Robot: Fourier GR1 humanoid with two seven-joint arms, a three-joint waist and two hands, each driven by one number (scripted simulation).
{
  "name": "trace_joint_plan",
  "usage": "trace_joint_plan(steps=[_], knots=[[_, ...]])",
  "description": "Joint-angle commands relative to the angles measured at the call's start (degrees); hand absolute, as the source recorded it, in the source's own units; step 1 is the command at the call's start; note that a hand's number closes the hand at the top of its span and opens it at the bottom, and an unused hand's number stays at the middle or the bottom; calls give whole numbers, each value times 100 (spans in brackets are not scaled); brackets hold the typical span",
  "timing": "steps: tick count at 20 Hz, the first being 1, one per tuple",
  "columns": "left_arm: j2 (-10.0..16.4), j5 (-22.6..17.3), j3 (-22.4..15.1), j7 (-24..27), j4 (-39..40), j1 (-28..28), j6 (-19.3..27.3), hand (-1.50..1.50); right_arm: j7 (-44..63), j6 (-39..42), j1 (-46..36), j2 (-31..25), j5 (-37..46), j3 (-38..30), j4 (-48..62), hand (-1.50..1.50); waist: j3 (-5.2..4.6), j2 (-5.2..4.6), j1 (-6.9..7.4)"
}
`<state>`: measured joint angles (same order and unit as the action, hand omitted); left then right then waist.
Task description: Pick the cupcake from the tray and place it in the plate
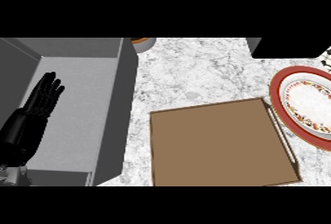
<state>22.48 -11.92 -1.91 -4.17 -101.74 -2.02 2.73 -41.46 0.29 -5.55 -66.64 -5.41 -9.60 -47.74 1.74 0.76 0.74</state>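
Note:
A flat brown tray (220, 144) lies on the marble counter, low in the middle of the head view; no cupcake shows on it. A white plate (282, 94) with a red rim and a floral band sits at the right edge, partly cut off. My left hand (44, 94) rests open, fingers straight and pointing up, over the open grey box at the left. My right hand is out of view.
The grey box fills the left side, its raised wall bordering the counter. A small round pot (143, 43) stands at the back edge. A dark block (284, 47) occupies the back right corner.

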Motion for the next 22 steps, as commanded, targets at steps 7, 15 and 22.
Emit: trace_joint_plan(steps=[7,15,22], knots=[[-293,275,-326,54,1136,38,36,0,486,-157,-978,657,528,660,37,150,-177,-192,112],[-228,250,-264,272,1150,244,-97,0,1429,-281,-1727,1625,249,639,395,150,-181,-168,153],[-164,205,-150,303,1259,175,-149,0,2040,-382,-2181,1944,544,877,917,-150,-180,-186,140]])
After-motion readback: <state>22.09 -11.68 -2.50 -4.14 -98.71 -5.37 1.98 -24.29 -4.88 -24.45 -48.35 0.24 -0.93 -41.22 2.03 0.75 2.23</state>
